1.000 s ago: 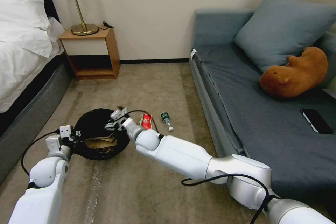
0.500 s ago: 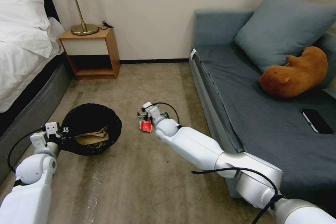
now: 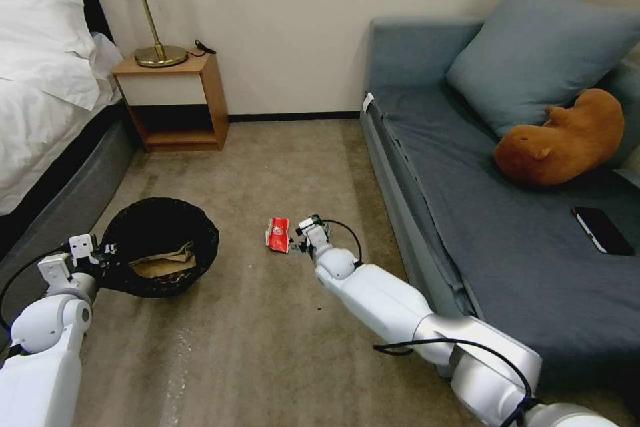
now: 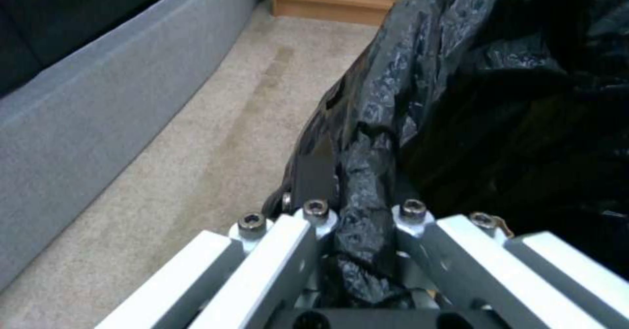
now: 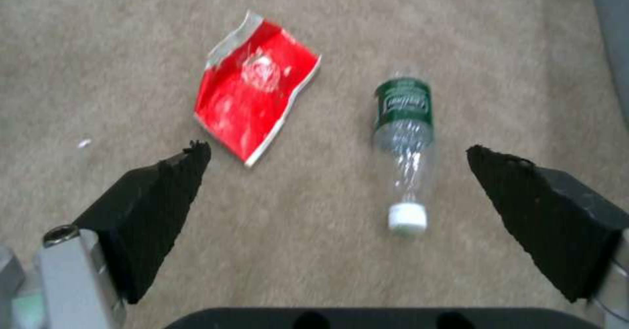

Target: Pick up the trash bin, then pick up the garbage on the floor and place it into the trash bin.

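Head view: right gripper [image 3: 298, 240] shifted beside red packet [image 3: 277, 234].

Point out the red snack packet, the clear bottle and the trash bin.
red snack packet [image 5: 255, 89], right wrist view, middle of its red face.
clear bottle [image 5: 404, 103], right wrist view, green label.
trash bin [image 3: 205, 230], head view, black-lined rim.

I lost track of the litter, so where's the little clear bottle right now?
In the right wrist view the clear bottle lies on the carpet beside the red snack packet, below the open right pincer.
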Available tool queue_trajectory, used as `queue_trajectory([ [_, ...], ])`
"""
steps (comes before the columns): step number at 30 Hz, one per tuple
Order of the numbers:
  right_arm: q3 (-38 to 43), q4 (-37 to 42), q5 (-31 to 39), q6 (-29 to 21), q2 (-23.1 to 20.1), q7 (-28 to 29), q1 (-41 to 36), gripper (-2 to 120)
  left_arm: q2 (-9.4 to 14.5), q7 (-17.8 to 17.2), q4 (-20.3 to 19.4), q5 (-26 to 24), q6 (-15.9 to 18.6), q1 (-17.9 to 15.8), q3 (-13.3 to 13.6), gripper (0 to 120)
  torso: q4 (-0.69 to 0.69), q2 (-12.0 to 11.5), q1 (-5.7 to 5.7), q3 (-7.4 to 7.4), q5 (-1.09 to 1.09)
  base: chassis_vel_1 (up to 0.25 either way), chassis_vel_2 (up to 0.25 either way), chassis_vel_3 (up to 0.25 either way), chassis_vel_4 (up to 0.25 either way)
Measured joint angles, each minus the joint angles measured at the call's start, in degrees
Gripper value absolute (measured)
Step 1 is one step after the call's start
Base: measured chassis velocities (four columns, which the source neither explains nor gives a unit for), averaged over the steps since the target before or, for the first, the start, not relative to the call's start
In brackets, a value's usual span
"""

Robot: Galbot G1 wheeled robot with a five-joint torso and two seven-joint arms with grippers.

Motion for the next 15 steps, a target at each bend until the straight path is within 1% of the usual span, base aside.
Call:
queue_trajectory([
  [2,1.12,0.09,-0.68,0.10,0.45,-0.13,-1.08,100,0.38,0.02,0.51,-0.36,-0.03,-0.40,0.15,3,-0.01,0.00,0.00,0.00,0.00,0.000,0.000,0.000,0.000],
  [8,1.62,0.63,-0.73,0.15,0.87,-0.24,-1.20,100,0.48,0.00,0.57,-0.38,-0.02,-0.52,0.23,3,0.00,0.00,0.00,0.00,0.00,0.000,0.000,0.000,0.000],
  [15,1.65,0.08,-0.73,0.86,1.61,-0.76,-0.71,100,-0.28,-0.08,0.20,-0.37,0.20,-0.15,0.11,3,-0.01,0.00,0.00,0.00,-0.01,0.000,0.000,0.000,0.000],
])
